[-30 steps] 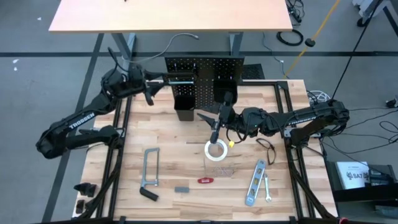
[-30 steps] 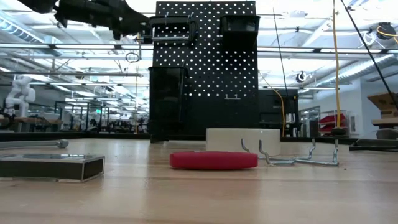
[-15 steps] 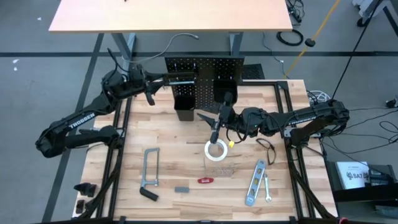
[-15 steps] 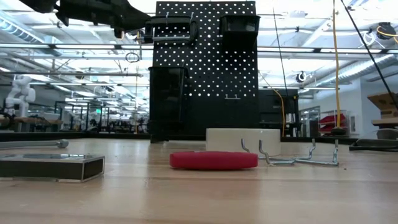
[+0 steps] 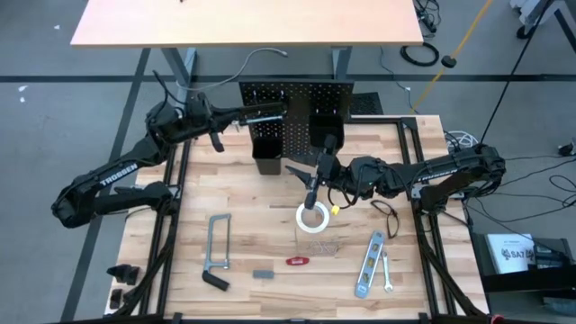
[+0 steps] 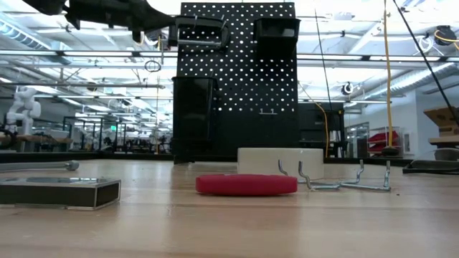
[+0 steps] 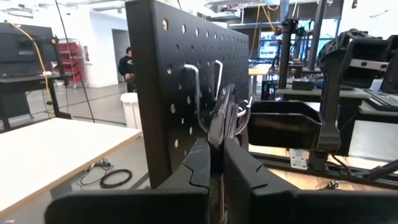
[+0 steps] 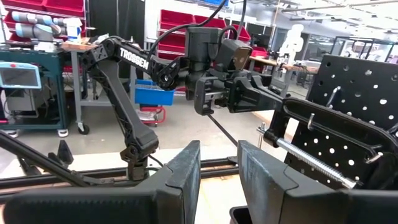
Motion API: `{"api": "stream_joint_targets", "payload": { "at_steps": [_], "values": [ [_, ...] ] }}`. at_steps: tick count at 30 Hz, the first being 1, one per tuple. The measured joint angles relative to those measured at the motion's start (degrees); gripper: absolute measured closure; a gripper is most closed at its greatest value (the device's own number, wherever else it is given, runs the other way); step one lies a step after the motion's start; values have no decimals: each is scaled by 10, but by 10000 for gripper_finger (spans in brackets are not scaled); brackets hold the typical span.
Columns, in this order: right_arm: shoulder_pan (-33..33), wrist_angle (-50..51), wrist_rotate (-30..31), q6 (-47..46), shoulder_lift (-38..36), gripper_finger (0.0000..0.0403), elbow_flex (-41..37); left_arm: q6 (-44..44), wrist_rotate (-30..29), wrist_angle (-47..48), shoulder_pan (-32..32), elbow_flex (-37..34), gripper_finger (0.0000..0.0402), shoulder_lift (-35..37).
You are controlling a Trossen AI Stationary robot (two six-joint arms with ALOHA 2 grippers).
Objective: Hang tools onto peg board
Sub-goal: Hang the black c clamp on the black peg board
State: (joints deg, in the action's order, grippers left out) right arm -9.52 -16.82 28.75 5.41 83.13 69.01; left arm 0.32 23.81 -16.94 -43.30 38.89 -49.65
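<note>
The peg board point(image 5: 297, 90) stands upright at the table's far edge, with two black bins on its face. A dark C-clamp point(image 6: 203, 32) sits at the board's upper left, beside a wire hook point(image 7: 198, 87). My left gripper point(image 5: 236, 115) is shut on it from the left. The clamp's screw point(image 8: 311, 163) shows in the right wrist view. My right gripper point(image 8: 219, 152) is open and holds nothing. It hovers in front of the board point(image 5: 292, 167), above the white tape roll point(image 5: 312, 217). My left gripper pinches the C-clamp's thin frame point(image 7: 219, 127) between its two fingers, at the end away from the board point(image 8: 281, 111). The fingers lie level and come from the table's left. The clamp is high above the table at the hook; whether it rests on the hook I cannot tell.
On the table lie a grey hacksaw point(image 5: 216, 252), a red-handled tool point(image 5: 297, 261), a small grey block point(image 5: 263, 274), loose wire hooks point(image 5: 326, 245), a silver level point(image 5: 369, 264) and a small wrench point(image 5: 387, 273). A tan table point(image 5: 243, 22) stands behind the board.
My left gripper has shut on the C-clamp while staying at the board's upper left. The clamp has shifted a little upward there. My right arm has kept still.
</note>
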Motion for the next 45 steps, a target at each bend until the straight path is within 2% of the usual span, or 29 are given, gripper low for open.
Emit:
{"api": "stream_joint_targets", "payload": {
  "at_steps": [18,31,41,45],
  "values": [
    [0,0,1,0,0,303,0,-11,-3,-24,0,0,379,-20],
    [-32,0,104,52,-1,303,0,-14,-5,-36,24,29,379,-72],
    [-41,4,108,58,-13,303,0,-14,-14,-19,37,53,379,-90],
    [-41,6,108,58,-15,303,0,-15,-14,-10,37,54,367,-87]
  ]
}}
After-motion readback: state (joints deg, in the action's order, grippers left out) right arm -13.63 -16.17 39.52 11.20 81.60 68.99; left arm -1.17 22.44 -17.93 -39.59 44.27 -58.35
